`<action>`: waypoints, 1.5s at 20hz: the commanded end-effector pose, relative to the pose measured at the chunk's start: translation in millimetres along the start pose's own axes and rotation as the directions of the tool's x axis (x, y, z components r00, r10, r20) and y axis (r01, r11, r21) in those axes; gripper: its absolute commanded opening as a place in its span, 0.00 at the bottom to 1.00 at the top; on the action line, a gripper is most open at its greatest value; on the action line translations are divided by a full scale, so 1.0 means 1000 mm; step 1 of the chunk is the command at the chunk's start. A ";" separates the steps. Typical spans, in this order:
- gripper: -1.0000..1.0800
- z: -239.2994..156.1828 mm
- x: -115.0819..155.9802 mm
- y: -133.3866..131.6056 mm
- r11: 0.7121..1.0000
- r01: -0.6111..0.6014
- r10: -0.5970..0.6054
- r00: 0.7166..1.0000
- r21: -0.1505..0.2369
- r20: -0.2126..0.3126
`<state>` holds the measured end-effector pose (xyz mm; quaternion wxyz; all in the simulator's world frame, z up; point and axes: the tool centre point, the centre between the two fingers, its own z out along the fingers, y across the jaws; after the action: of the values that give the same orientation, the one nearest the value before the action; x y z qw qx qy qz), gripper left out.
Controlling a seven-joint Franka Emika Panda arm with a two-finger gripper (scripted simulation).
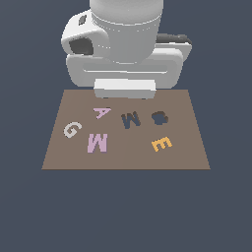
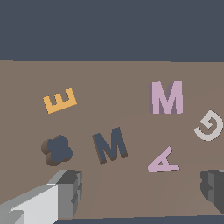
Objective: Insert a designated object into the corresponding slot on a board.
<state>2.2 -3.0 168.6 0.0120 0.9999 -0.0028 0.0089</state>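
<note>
I see the brown board (image 1: 126, 129) lying flat, with the arm's white body hanging over its far edge. The pink M (image 1: 97, 142) lies flat on the board toward the exterior view's left, free of the gripper (image 2: 140, 192) and well apart from it. The dark M-shaped slot (image 1: 131, 119) sits near the board's middle, slightly tilted, with nothing in it. Just to its right in the exterior view is the dark flower-like cutout (image 1: 160, 117). The smaller pink A (image 1: 102, 113) lies between the pink M and the board's far edge, the pale G (image 1: 72, 130) beside the M, and the orange E (image 1: 161, 143) on the other side. In the wrist view the fingers (image 2: 70, 192) stand wide apart, holding nothing.
</note>
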 end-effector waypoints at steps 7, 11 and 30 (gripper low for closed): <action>0.96 0.008 0.004 0.005 1.000 0.001 -0.001 1.000 0.001 0.001; 0.96 0.021 0.012 0.014 1.000 0.003 -0.003 1.000 0.004 0.003; 0.96 0.114 0.066 0.074 1.000 0.016 -0.017 1.000 0.022 0.016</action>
<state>66.4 -77.6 61.7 0.0013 1.0000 0.0048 0.0005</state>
